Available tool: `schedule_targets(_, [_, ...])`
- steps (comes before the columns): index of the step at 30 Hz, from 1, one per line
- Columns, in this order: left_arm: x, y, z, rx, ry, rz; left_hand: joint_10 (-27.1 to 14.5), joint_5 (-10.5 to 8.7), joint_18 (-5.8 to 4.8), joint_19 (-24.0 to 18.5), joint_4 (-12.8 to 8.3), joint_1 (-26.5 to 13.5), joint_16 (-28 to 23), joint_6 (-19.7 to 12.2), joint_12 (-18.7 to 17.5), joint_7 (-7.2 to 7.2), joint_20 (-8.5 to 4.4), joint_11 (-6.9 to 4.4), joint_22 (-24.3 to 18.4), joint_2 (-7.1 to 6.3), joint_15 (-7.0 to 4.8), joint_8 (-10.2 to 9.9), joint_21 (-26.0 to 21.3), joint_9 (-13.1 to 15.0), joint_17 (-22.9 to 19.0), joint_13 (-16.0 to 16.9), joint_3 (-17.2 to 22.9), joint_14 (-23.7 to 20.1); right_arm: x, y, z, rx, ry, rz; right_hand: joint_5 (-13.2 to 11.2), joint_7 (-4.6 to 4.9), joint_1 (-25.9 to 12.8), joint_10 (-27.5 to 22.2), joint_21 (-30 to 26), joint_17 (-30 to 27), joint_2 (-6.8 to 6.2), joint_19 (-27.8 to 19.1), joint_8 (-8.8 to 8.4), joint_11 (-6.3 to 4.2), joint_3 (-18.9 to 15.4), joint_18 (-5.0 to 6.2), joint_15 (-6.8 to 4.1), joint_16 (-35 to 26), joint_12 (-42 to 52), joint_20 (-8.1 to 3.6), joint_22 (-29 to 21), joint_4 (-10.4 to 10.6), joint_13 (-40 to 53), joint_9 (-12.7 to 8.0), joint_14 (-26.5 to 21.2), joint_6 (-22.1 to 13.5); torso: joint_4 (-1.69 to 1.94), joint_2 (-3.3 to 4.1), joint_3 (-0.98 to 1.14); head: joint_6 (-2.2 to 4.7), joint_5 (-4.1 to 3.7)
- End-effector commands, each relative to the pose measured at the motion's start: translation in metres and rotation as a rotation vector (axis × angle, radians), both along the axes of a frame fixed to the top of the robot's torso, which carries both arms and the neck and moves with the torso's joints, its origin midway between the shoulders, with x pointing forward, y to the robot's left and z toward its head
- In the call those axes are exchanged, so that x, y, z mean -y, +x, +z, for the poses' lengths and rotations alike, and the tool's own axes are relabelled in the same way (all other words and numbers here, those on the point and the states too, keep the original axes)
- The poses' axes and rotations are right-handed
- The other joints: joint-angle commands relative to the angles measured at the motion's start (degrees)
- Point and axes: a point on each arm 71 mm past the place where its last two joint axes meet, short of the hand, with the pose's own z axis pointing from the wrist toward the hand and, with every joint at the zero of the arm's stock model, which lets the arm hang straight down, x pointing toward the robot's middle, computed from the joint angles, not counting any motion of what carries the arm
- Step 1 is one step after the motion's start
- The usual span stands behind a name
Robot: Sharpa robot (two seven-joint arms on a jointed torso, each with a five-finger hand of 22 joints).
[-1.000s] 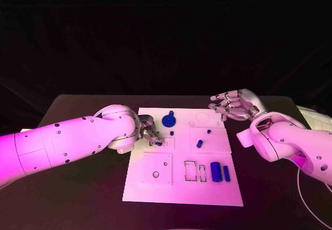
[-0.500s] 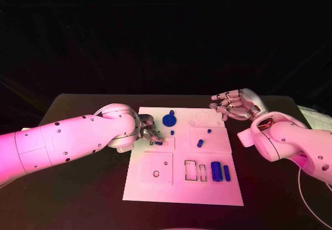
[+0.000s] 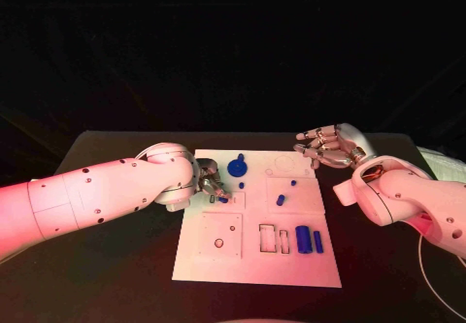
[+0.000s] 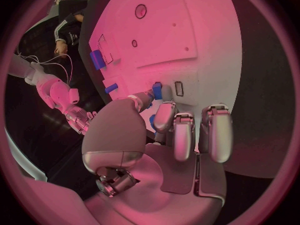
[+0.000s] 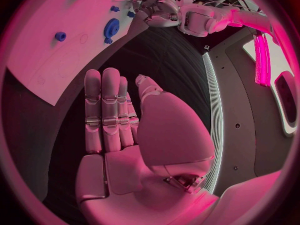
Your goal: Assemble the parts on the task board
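At the middle of the black table (image 3: pixel 116 269) lies the white task board (image 3: pixel 254 266), its long sides running from the robot toward the far edge. The left hand (image 3: pixel 211 186) sits over the board's left edge, in its far half, with fingers curled down; from the head camera a small blue part (image 3: pixel 222 200) shows at the fingertips, but whether it is gripped cannot be told there. The left wrist camera settles it: the blue part (image 4: pixel 157 90) is pinched between the thumb and a finger just above the board's surface, beside a small rectangular slot (image 4: pixel 179 88), while the other fingers (image 4: pixel 215 132) stay loosely bent. The right hand (image 3: pixel 328 147) hovers just off the board's far right corner, above bare table, fingers straight and close together, holding nothing; its own wrist camera shows the flat palm and extended fingers (image 5: pixel 103 110) with the dark table beneath. Near the board's far edge stands a blue gear (image 3: pixel 239 165), which the right wrist camera shows with its teeth (image 5: pixel 111 28). Two small blue pegs (image 3: pixel 279 200) lie in the board's right half, and two blue cylinders (image 3: pixel 303 239) lie side by side near its right edge, closer to the robot, next to two rectangular cut-outs (image 3: pixel 266 240).
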Motion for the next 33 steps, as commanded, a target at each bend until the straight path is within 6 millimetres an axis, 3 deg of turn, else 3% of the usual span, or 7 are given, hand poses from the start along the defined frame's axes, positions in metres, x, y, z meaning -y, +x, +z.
schedule_targets(1, [0.0036,-0.0029,-0.0056,-0.033,0.016,-0.022,0.16,0.14,-0.47,1.75,-4.03,-1.22,0.17,1.58,-0.17,-1.0,-0.06,-0.17,7.73,-0.19,-0.23,-0.43,0.17,0.04,15.06,-0.3,3.12,6.12,-0.0024,-0.0008,-0.0003,0.002,-0.003,0.027,0.25,0.18,0.36,-0.51,-0.31,0.07,0.19,0.38,-0.04,0.02,0.16,0.8,0.26,-0.26,-0.26,0.09,-0.1,-0.29,-0.11,-0.04,0.12,-0.21,0.02,-0.01,0.01,-0.07,-0.1])
schedule_targets(7, [0.0049,-0.002,-0.0062,-0.037,0.02,-0.026,-0.19,0.13,-0.49,1.81,-3.13,-3.25,0.17,2.77,-1.56,-1.26,-0.3,-0.44,7.85,-0.56,-0.5,-1.28,0.17,-0.72,15.06,-1.75,0.27,6.12,-0.0023,-0.0007,-0.002,-0.007,0.006,0.022,0.33,0.22,0.6,-0.63,-0.46,0.13,0.31,0.38,-0.05,0.05,0.33,0.79,0.29,-0.41,-0.29,0.11,-0.18,-0.43,-0.22,-0.04,0.07,-0.24,0.01,0.01,0.02,-0.18,-0.12])
schedule_targets(20, [0.0056,-0.0002,-0.0071,-0.043,0.027,-0.029,0.89,0.19,-0.67,2.28,-1.2,-6.26,0.17,4.65,-0.92,-1.6,-0.53,-0.72,8.65,0.57,-0.7,-1.85,0.57,-1.74,15.06,-0.96,-2.3,6.12,-0.0017,-0.0011,-0.0032,-0.014,0.016,0.017,0.37,0.25,0.75,-0.75,-0.58,0.17,0.43,0.37,-0.06,0.09,0.46,0.78,0.31,-0.52,-0.31,0.12,-0.24,-0.51,-0.31,-0.05,0.02,-0.28,0.01,-0.02,-0.03,-0.36,-0.15])
schedule_targets(33, [0.0029,0.0025,-0.0076,-0.04,0.028,-0.016,1.52,0.16,-0.78,2.56,0.76,-9.27,0.17,5.73,-0.52,-1.76,-0.61,-0.83,9.13,0.71,-0.77,-1.81,0.81,-2.53,15.06,-0.46,-4.41,6.12,-0.001,-0.0015,-0.0036,-0.018,0.018,0.019,0.37,0.29,0.78,-0.85,-0.65,0.2,0.42,0.35,-0.08,0.13,0.48,0.78,0.34,-0.6,-0.34,0.13,-0.28,-0.54,-0.37,-0.06,-0.02,-0.31,0.07,-0.01,-0.02,-0.3,-0.22])
